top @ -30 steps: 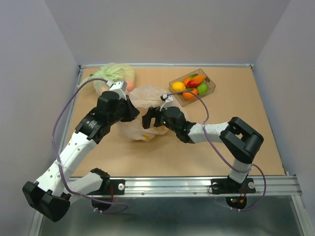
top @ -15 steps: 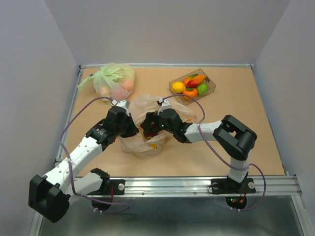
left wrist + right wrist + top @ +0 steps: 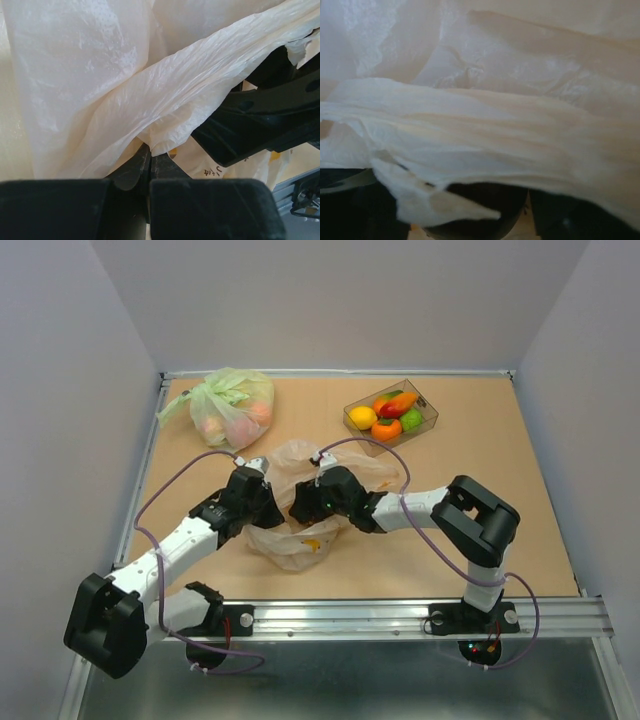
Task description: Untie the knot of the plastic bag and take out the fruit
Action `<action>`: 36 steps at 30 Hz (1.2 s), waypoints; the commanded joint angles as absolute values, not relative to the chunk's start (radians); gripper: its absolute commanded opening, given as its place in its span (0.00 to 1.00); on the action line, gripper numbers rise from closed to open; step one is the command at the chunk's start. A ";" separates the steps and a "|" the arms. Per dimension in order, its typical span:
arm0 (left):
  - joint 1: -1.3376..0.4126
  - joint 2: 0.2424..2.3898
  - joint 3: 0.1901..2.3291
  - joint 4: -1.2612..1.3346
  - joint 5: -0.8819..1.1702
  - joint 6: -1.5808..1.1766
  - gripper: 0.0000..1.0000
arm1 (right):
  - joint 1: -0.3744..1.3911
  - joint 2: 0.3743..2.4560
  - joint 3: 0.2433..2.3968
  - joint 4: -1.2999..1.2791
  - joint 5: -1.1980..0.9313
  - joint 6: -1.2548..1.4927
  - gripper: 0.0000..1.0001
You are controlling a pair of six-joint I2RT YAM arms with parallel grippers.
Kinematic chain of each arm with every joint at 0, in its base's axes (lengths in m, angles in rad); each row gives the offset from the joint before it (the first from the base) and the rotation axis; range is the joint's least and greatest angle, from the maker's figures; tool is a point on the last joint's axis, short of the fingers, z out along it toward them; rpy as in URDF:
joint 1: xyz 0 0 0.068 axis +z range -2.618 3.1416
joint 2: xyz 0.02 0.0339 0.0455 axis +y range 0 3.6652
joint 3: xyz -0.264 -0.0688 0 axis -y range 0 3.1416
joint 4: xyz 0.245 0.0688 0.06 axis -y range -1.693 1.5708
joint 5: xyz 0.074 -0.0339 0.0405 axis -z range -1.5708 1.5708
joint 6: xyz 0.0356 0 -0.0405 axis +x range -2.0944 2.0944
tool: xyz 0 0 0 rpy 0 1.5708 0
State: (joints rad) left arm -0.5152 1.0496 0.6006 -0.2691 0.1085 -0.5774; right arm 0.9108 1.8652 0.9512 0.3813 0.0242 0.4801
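Note:
The pale peach plastic bag (image 3: 298,540) lies crumpled between my two grippers in the middle of the table. My left gripper (image 3: 268,502) is shut on a twisted band of its film (image 3: 200,85), pinched at the fingertips (image 3: 142,159). My right gripper (image 3: 300,508) faces it, nearly touching, and is wide open at the same bag. Film (image 3: 485,130) lies across its fingers and hides the tips. I cannot make out a tied knot. A yellow-orange print (image 3: 312,543) shows on the film. Several fruits (image 3: 386,426) lie in the clear box (image 3: 428,422).
A light-green bag (image 3: 232,405) with pinkish fruits sits at the far left. The clear box stands at the far right of centre. The right gripper's black body (image 3: 260,117) fills the right of the left wrist view. A metal rail (image 3: 400,615) runs along the near edge.
Both grippers have moved toward the near edge and closer together. The peach bag has come along with them and now lies lower and more bunched.

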 commanded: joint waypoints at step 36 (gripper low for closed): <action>-0.187 1.103 0.633 -0.064 0.106 -0.272 0.00 | 0.431 1.744 1.529 -0.087 0.078 0.143 0.04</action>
